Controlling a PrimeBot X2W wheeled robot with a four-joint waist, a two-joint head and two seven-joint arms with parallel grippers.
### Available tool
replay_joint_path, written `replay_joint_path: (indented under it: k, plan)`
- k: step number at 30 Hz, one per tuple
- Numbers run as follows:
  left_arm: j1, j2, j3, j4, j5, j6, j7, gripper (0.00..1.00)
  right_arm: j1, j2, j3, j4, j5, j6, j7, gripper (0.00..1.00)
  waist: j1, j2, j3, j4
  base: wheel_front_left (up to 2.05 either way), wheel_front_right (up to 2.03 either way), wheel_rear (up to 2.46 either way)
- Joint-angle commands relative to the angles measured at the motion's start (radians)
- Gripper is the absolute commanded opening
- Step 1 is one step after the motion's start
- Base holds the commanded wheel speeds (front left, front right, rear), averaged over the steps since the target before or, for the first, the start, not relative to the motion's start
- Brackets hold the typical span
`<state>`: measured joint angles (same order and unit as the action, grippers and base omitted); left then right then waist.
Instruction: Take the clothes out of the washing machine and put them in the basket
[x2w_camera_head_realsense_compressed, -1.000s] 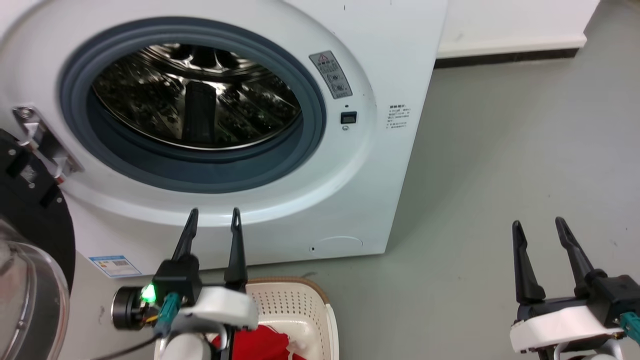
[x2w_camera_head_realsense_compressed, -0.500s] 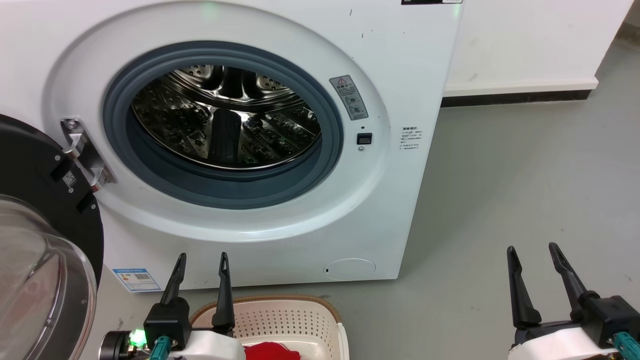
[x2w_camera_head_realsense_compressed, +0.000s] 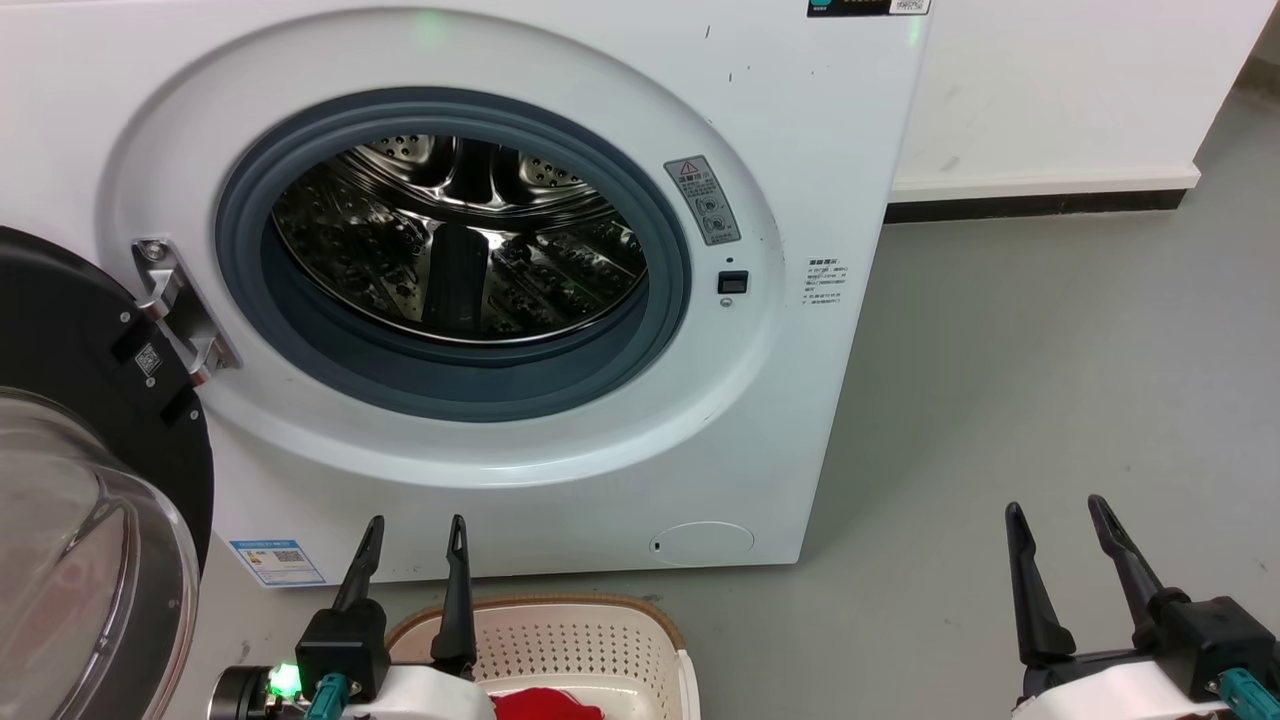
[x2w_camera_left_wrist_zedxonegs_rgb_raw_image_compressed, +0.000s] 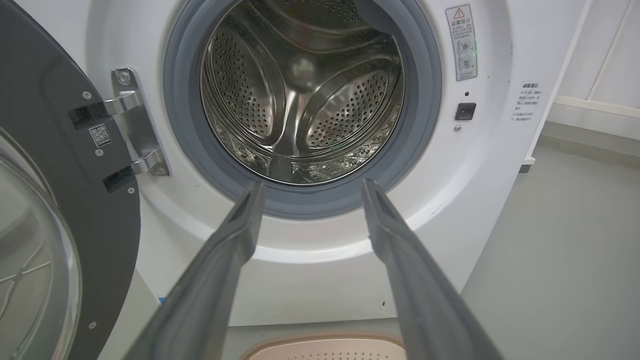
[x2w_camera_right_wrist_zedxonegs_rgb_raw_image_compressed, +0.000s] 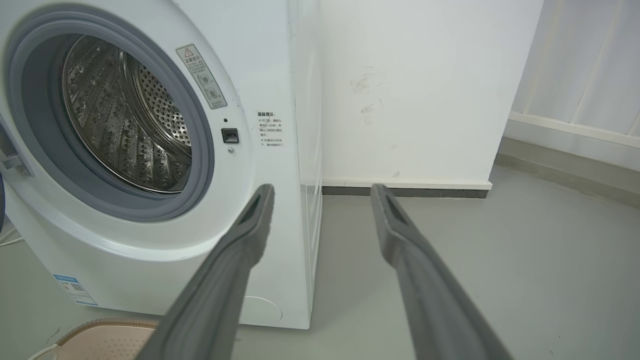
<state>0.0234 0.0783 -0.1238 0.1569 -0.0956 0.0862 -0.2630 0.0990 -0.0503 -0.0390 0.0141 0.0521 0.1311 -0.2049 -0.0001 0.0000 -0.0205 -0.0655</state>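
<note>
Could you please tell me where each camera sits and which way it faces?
Head view: on the head, looking forward and down at the washing machine, its open door and the basket holding the clothes; left gripper lower left, right gripper lower right.
Left wrist view: on the left wrist, facing straight into the drum; its own fingers show.
Right wrist view: on the right wrist, facing the machine's right front corner and the wall; its own fingers show.
Shared: all three show the drum.

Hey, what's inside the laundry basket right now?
Red clothes lie in the basket. The left arm's wrist and the picture's lower edge hide the rest of its inside.
</note>
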Motion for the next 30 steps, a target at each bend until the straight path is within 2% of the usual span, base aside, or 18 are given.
replay_joint_path:
  k: [1,2,5,17,30]
  plan:
    - [-0.007,-0.003,0.000,0.004,-0.004,-0.004,-0.002,1.00,0.010,0.000,0.001,0.002,0.006,-0.001,0.000,1.00,0.0001,0.0000,0.001,-0.001,0.00,0.00,0.00]
    - [0.000,-0.001,0.000,0.003,-0.006,-0.005,0.000,0.00,0.001,0.000,0.000,0.001,0.002,0.000,0.000,0.00,0.0001,0.0000,0.001,-0.001,0.00,0.00,0.00]
    - [0.006,-0.001,0.004,0.026,-0.021,-0.007,0.006,0.00,0.008,0.000,0.004,0.022,0.016,0.000,0.000,0.00,0.0001,0.0000,0.001,0.000,0.00,0.00,0.00]
    - [-0.019,-0.006,0.044,0.037,-0.266,-0.041,0.068,0.00,-0.030,-0.014,0.007,0.054,0.287,0.000,0.039,0.00,0.0001,0.0000,0.003,0.006,0.00,0.00,0.00]
    - [-0.040,-0.009,0.078,0.043,-0.492,-0.073,0.123,0.00,-0.064,-0.024,0.008,0.086,0.530,0.000,0.077,0.00,0.0001,0.0000,0.006,0.013,0.00,0.00,0.00]
